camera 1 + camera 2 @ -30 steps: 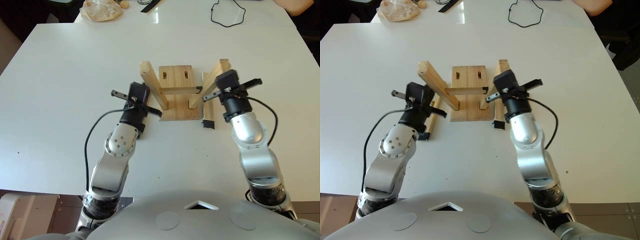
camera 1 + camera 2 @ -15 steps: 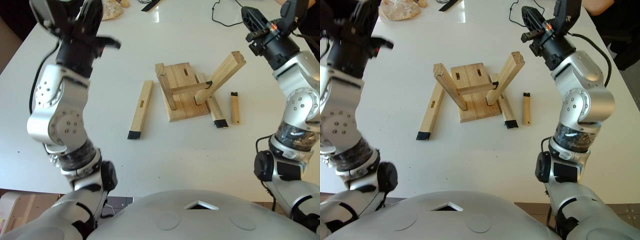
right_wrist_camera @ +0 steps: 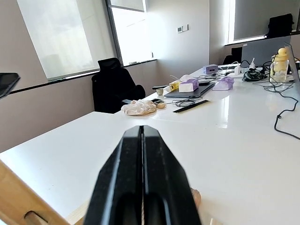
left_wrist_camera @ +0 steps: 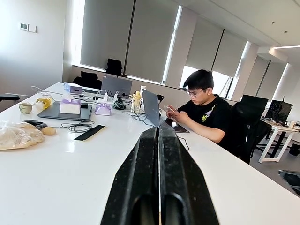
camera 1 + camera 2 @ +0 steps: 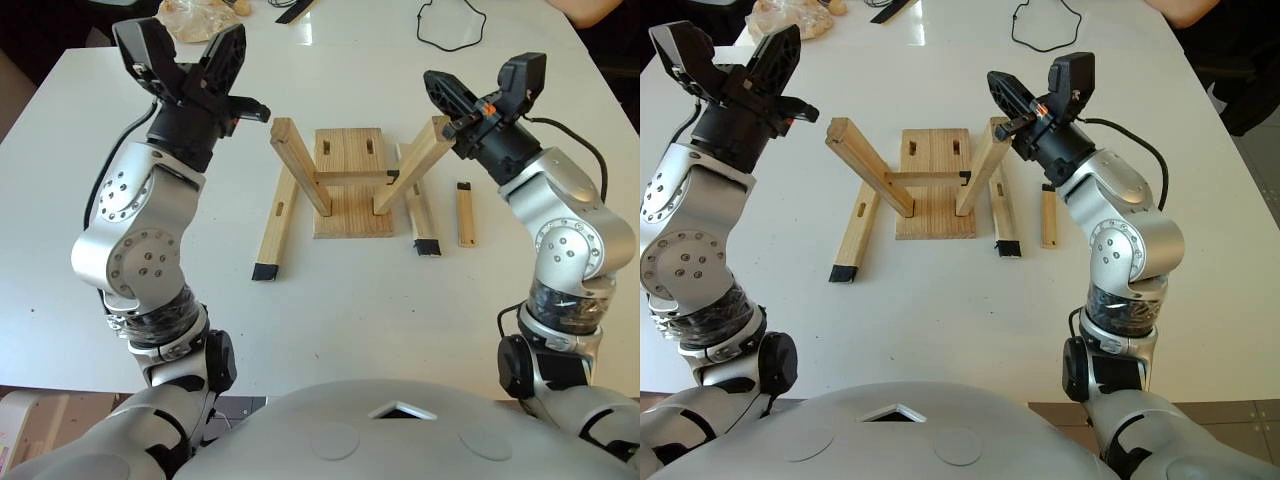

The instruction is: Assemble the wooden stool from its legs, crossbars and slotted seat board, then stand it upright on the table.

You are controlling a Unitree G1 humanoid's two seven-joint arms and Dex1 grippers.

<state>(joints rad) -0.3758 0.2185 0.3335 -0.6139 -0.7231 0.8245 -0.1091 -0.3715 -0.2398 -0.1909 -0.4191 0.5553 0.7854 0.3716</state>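
The slotted seat board lies flat mid-table. On it stand two legs, left and right, splayed outward and joined by a crossbar. A loose leg lies left of the board, another lies right of it, and a short bar is farther right. My left gripper is shut and empty, raised over the table left of the left leg. My right gripper is shut and empty, held up close by the right leg's top end.
A bag of food, a black strip and a black cable lie along the far edge. The white table has open room on the left, on the right and in front of the board.
The left arm has risen well up from beside the left leg, and the right arm a little, uncovering the loose leg on the left. The head view has barely shifted. The two joined legs still stand on the board.
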